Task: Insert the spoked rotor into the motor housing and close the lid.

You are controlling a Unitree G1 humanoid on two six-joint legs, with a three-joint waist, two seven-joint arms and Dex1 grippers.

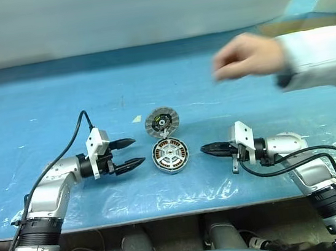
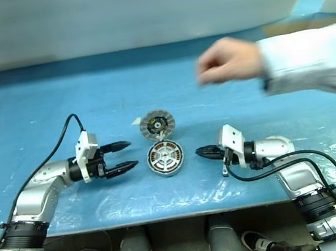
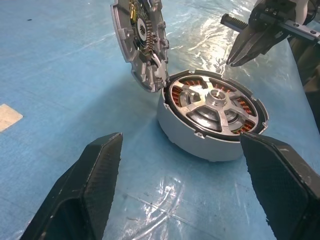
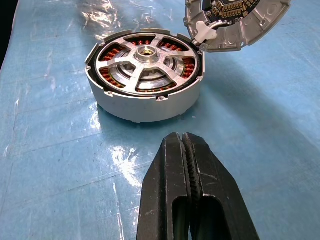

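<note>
On a blue plastic-covered table (image 1: 43, 117), at nine o'clock of the scene: left gripper (image 1: 129, 153), black fingers (image 3: 85, 185) spread wide with nothing between them, pointed toward the centre and stopped just short of the motor housing (image 1: 170, 156). At the centre: motor housing upright on the table, copper-brown windings visible between the silver spokes of the spoked rotor (image 4: 145, 62), which sits inside the cup, hub up. At twelve o'clock of the housing and touching its rim: the lid (image 1: 162, 122), tilted up on edge and leaning open, inner face with its wiring turned toward the housing, not closed over it. Near the lid at ten o'clock, a small pale scrap (image 1: 137, 119) flat on the table. At three o'clock of the housing: right gripper (image 1: 205, 150), fingers (image 4: 192, 200) pressed together on nothing, tip aimed at the housing and apart from it. At one o'clock, above the table and well apart from the parts: a person's hand (image 1: 245, 56), blurred, in a light sleeve (image 1: 326, 55) reaching in from the right edge.
</note>
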